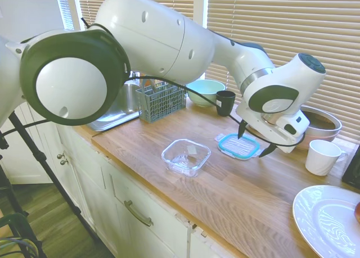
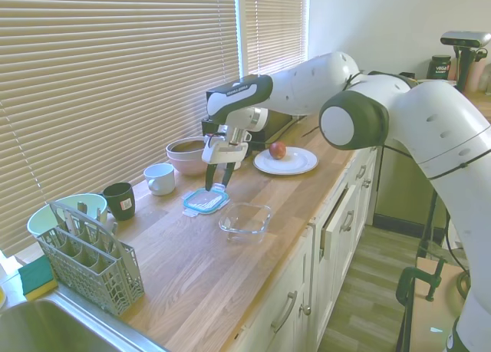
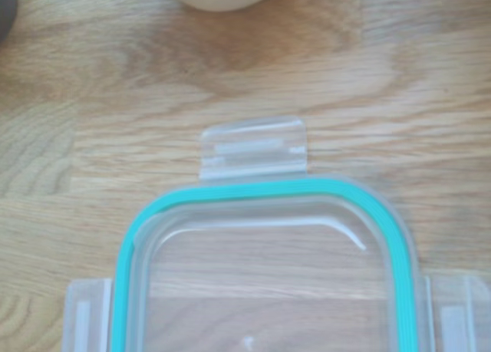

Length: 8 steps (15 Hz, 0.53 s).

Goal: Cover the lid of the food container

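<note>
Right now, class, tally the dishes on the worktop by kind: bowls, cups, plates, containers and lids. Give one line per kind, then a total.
Bowls: 2, mint-green and pink
Cups: 2, black and white
Plates: 1, white
Containers: 1, clear
Lids: 1, teal-rimmed
Total: 7

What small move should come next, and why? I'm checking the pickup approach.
Probably lower straight down and close on the lid. The gripper hangs open just above it, the lid lies flat on the counter, and the food container sits uncovered beside it.
</note>
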Available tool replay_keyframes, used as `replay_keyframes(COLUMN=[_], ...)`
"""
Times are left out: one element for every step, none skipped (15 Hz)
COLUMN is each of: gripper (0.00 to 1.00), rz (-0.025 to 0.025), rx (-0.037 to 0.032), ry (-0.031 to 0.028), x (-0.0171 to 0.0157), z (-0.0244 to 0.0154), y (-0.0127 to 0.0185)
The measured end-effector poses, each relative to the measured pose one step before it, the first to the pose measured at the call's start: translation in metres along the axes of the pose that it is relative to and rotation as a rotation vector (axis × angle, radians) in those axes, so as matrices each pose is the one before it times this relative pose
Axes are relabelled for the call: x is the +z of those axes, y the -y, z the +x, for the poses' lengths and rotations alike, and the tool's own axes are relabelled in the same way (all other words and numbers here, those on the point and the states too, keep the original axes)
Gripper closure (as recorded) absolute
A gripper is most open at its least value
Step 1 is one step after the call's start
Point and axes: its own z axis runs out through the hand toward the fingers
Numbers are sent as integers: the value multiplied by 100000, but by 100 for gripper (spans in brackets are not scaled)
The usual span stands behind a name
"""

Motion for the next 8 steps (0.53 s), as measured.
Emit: replay_keyframes(gripper=[100,100,100,100,100,100,100,100], rz=[-89,-201,-214,-165,-18,9,-44,-93], rx=[113,230,183,195,136,-59,-83,-83], ry=[450,517,553,502,75,-5,62,77], x=[104,237,217,182,85,65,91,36], z=[94,123,133,106,120,118,119,100], y=[97,1,-53,-27,45,63,45,-10])
